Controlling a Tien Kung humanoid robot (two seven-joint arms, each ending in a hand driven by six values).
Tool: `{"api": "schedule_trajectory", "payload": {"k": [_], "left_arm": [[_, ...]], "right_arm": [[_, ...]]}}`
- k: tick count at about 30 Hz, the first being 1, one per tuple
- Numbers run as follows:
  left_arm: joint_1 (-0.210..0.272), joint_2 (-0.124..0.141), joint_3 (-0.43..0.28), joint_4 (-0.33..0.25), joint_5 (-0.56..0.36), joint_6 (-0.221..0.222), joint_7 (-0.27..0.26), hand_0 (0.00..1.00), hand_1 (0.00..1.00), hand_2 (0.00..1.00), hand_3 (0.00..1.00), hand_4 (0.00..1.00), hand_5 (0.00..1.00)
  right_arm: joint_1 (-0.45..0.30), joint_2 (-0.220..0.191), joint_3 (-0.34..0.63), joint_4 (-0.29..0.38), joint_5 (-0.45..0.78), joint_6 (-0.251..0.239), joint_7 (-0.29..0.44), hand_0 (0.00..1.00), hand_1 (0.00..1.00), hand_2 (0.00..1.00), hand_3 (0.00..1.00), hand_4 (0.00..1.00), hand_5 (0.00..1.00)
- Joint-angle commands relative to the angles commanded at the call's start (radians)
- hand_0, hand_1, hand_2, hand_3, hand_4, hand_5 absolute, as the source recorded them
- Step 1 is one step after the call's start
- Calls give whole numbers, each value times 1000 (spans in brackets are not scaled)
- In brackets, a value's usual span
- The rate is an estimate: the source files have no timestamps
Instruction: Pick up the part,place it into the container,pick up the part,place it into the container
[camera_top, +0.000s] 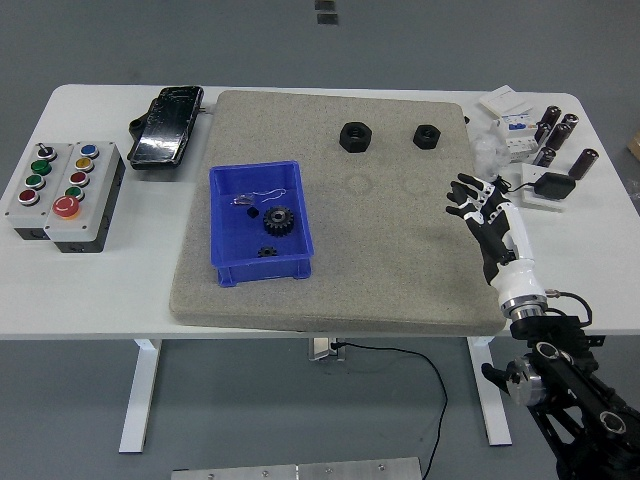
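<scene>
The right arm is raised from the lower right corner, its right hand (487, 218) held over the mat's (400, 240) right edge. Bare mat is seen between it and the blue container (225, 235), which holds two gears (281, 221). The fingers (466, 196) are spread wide, holding nothing. Two black nuts (354, 135) rest near the far edge.
</scene>
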Motion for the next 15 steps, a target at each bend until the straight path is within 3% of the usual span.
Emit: {"api": "schedule_trajectory", "payload": {"k": [15], "left_arm": [[-6, 3, -3, 0, -4, 2, -3, 660, 623, 581, 616, 710, 362]], "right_arm": [[-2, -3, 69, 9, 23, -21, 16, 699, 707, 719, 678, 875, 510]]}}
